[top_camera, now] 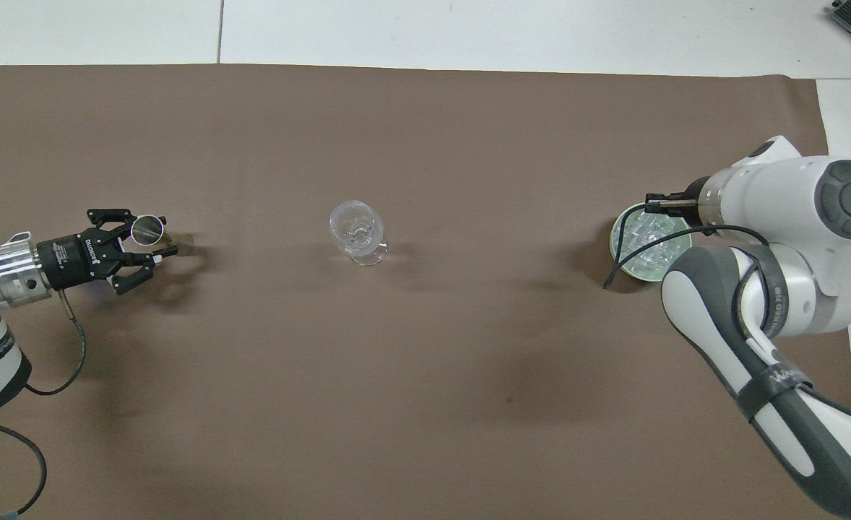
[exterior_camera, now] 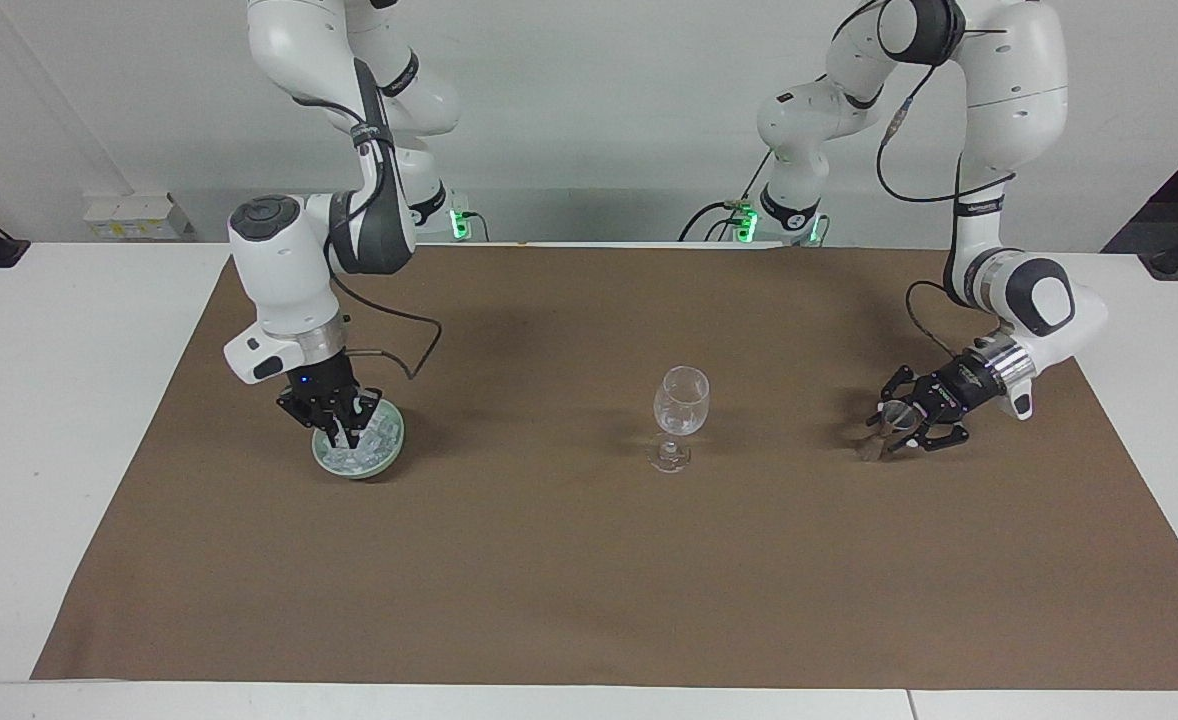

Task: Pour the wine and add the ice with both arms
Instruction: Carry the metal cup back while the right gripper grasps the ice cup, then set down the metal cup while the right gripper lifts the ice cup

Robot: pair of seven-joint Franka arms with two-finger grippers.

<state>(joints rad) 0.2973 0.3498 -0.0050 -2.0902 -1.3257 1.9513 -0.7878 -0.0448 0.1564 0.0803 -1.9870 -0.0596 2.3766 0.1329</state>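
A clear stemmed wine glass (exterior_camera: 681, 413) stands alone at mid-frame on the brown-covered surface (exterior_camera: 589, 580). At the facing view's left, small clear ice cubes (exterior_camera: 359, 446) fill a round pale-green dish (exterior_camera: 389, 452); the right pincer (exterior_camera: 342, 425) points down into it, closure unclear. At right, the left pincer (exterior_camera: 899, 425), slanting low, is letting go of a small metal cup (exterior_camera: 892, 418).

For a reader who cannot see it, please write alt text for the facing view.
Two white arms work over a brown mat: the right end effector hangs over a green dish of ice, and the left end effector opens around a small metal cup upright on the mat. An empty wine glass stands upright between them.
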